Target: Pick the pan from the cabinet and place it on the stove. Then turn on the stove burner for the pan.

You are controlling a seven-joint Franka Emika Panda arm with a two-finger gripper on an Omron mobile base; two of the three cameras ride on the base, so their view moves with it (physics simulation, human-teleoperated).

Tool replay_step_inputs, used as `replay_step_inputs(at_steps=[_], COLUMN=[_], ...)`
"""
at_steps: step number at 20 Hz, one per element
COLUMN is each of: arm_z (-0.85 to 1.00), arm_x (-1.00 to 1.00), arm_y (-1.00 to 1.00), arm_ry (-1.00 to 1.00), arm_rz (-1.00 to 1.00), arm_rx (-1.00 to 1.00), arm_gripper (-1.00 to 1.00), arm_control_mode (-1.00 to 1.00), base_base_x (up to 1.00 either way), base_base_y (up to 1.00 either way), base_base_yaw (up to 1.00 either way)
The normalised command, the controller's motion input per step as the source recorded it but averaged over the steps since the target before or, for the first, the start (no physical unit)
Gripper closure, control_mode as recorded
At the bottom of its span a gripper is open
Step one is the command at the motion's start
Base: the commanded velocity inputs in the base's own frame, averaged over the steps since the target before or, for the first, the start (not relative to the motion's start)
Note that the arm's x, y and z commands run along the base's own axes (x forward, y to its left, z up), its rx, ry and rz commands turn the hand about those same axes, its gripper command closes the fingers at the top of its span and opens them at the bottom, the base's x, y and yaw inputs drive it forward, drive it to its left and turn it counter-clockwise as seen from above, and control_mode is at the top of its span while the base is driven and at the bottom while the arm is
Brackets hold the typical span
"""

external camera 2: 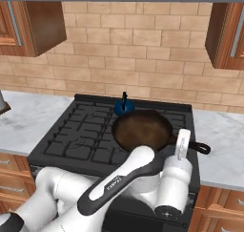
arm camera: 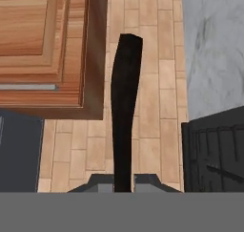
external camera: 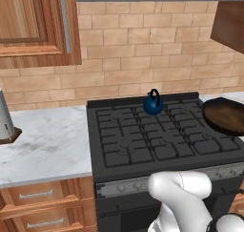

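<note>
While the tool (arm camera: pixel 123 183) is in clear sight from the right base camera, the hand view shows its two tips clamped tight on the long black handle of the pan (external camera 2: pixel 143 130), which runs straight away from the fingers.

Position of the pan: it is held in the air over the right half of the stove (external camera: pixel 143 145), level, dish toward the middle of the grates and handle reaching out toward the stove's right edge. It does not appear to rest on the grates yet, though contact cannot be ruled out from these angles.

Handling judgement: the pan is rigid and probably fairly heavy for a two-finger grip. Held by the handle, the dish hangs close to the fingers but may still droop or roll around the handle axis. The grip close to the dish reduces that leverage. The smooth handle may slip; lower it slowly.

Further back, a small blue kettle (external camera: pixel 153 103) stands at the rear edge of the stove, near the pan. The cabinet (external camera: pixel 33 26) hangs on the brick wall above the worktop (external camera: pixel 43 145).
</note>
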Motion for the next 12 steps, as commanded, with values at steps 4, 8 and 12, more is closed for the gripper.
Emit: replay_step_inputs(at_steps=[4, 8, 12], arm_z=[-0.5, -0.43, -0.36], arm_x=[0.1, 0.17, 0.2], arm_y=[-0.24, -0.17, -0.17], arm_ry=[0.0, 0.0, 0.0], arm_rz=[-0.02, -0.03, -0.03], arm_rx=[-0.01, -0.02, -0.01], arm_gripper=[1.0, 1.0, 1.0], arm_control_mode=[-1.0, -1.0, -1.0], base_base_x=[0.0, 0.0, 0.0], base_base_y=[0.0, 0.0, 0.0], base_base_yaw=[0.0, 0.0, 0.0])
